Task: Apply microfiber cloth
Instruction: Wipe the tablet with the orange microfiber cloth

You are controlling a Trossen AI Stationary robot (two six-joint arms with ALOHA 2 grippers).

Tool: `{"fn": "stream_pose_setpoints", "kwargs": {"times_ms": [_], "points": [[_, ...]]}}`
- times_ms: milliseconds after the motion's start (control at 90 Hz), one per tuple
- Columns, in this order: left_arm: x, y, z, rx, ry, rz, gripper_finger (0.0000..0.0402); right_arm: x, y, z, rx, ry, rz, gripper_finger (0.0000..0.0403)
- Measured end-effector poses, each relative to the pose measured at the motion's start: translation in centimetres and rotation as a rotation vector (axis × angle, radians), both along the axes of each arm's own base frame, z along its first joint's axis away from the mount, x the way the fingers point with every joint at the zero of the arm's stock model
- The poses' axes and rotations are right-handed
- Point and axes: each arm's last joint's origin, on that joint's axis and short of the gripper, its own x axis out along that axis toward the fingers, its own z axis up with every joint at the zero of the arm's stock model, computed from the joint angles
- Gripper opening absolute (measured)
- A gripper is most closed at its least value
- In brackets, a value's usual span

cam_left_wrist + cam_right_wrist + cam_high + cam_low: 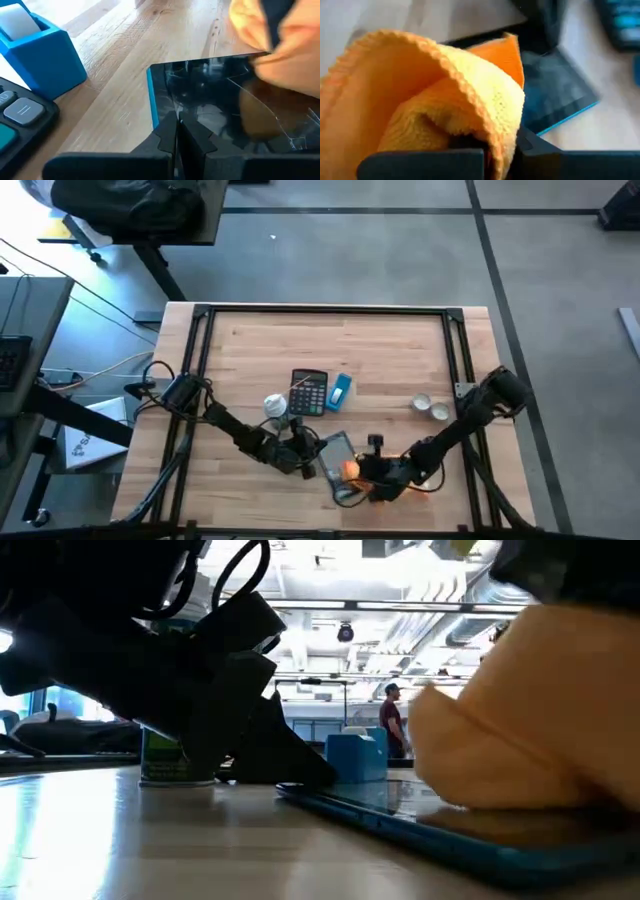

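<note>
At the near edge of the desk (400, 345) I see my right hand (362, 472) clenched on the orange cloth (350, 470), which rests on the dark tablet (338, 452). Just left, my left hand (308, 448) rests on the tablet near its edge, fingers (170, 140) together. Farther back sit a calculator (309, 392) and a blue box (341, 389).

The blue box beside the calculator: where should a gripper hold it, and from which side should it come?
Judging by its shape, grip the blue box across its two long flat walls, coming straight down from above. The calculator stands close on one side, so a sideways approach looks cramped.
</note>
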Motion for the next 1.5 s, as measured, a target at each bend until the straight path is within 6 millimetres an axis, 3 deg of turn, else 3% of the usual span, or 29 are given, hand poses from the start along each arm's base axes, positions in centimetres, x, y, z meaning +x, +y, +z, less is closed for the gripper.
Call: {"fn": "stream_pose_setpoints", "kwargs": {"times_ms": [256, 422, 989, 1122, 1289, 1500], "points": [[0.0, 0.0, 0.0, 0.007, 0.001, -0.003, 0.0, 2.3, -3.0, 0.2, -0.058, -0.061, -0.115, 0.0], [0.0, 0.0, 0.0, 0.008, 0.002, -0.003, 0.0, 2.6, -3.2, -1.1, 0.001, 0.011, -0.073, 0.0], [0.0, 0.0, 0.0, 0.002, 0.0, 0.002, 0.0, -1.9, 4.0, -1.2, 0.307, 0.059, 0.097, 0.0], [0.0, 0.0, 0.0, 0.001, 0.0, 0.003, 0.0, -2.4, 4.9, -1.2, 0.354, 0.072, 0.155, 0.0], [0.0, 0.0, 0.0, 0.001, -0.001, 0.002, 0.0, -2.0, 4.3, -0.6, 0.285, -0.024, 0.063, 0.0], [0.0, 0.0, 0.0, 0.007, 0.003, -0.003, 0.0, -0.4, 1.5, -1.4, 0.204, 0.026, -0.051, 0.0]]}}
